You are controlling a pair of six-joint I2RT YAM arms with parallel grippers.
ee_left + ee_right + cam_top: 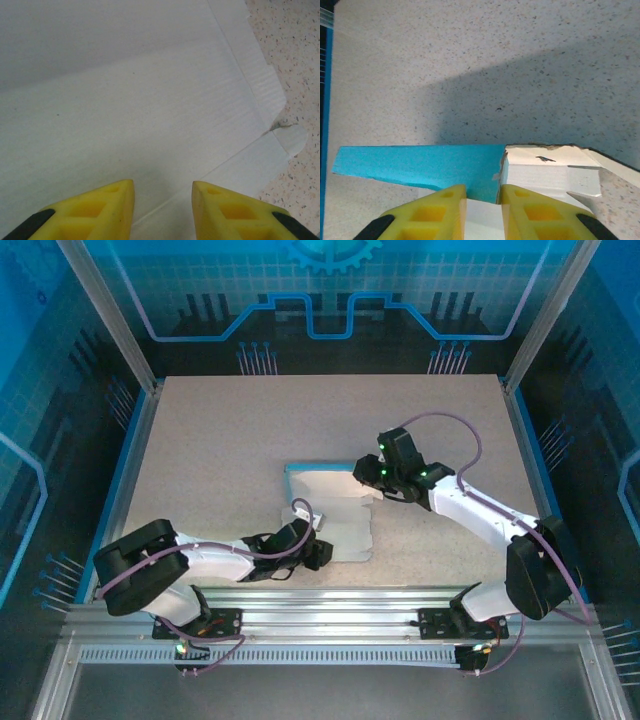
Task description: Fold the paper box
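Table point(200, 440); box point(335, 510) mid-table, white face up, blue wall point(420, 165) raised; left gripper point(162, 187) part-open over it, empty; right gripper point(483, 192) narrow astride corner flap point(482, 220), grip I cannot confirm; risk, I judge: skewed pinch tears flap, wall collapses.

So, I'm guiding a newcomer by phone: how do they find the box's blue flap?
On the speckled table, between the arms, the paper box lies white-grey side up. The flap runs along its far edge, by the right fingers: a bright blue strip.
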